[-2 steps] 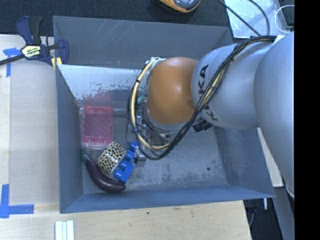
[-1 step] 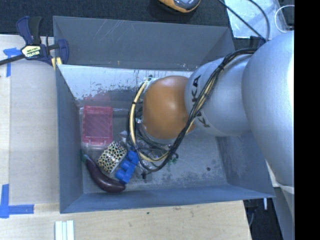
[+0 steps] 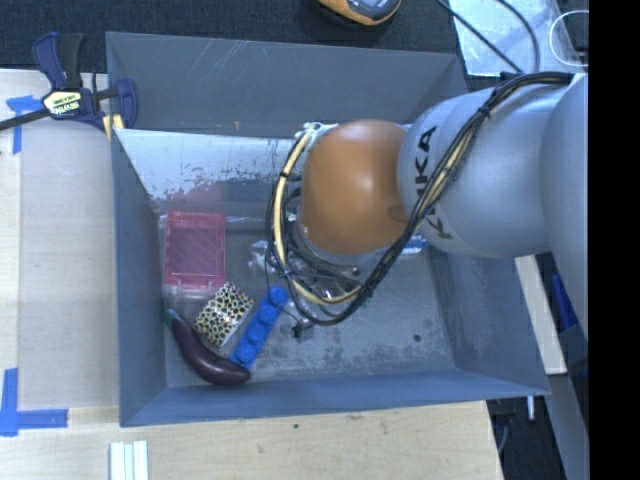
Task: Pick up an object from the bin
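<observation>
My gripper (image 3: pixel 298 326) pokes out below the arm's orange wrist cover, low over the middle of the bin floor. Just to its left lies a blue knobbly toy (image 3: pixel 258 330), set at a slant and close to the gripper; whether they touch I cannot tell. Beside that is a leopard-patterned piece (image 3: pixel 222 313). A dark purple aubergine (image 3: pixel 210 358) lies along the front left corner. A pink translucent box (image 3: pixel 195 248) rests flat further back on the left.
The arm and its cables cover the middle and back right of the bin. The loose things lie close together along the left wall and front left corner. Bare scuffed floor shows at the front right.
</observation>
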Tool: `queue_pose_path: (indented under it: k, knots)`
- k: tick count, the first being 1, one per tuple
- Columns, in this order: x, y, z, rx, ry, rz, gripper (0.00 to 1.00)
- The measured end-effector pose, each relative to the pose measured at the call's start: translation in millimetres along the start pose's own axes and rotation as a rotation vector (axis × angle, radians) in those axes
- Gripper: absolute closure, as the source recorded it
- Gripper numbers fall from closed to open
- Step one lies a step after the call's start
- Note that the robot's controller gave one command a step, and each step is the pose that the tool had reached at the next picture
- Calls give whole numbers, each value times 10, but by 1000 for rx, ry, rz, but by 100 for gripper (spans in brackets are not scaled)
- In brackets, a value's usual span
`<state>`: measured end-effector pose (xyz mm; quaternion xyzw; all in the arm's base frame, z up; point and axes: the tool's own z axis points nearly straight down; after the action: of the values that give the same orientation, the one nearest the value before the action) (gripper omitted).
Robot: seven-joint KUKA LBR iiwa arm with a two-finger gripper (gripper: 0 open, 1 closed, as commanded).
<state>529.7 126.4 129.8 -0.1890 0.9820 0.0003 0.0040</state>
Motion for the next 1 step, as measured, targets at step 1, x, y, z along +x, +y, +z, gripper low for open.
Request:
queue_pose_path:
  k: [1]
  knots:
    - [15,30,608,-3,11,-20,0]
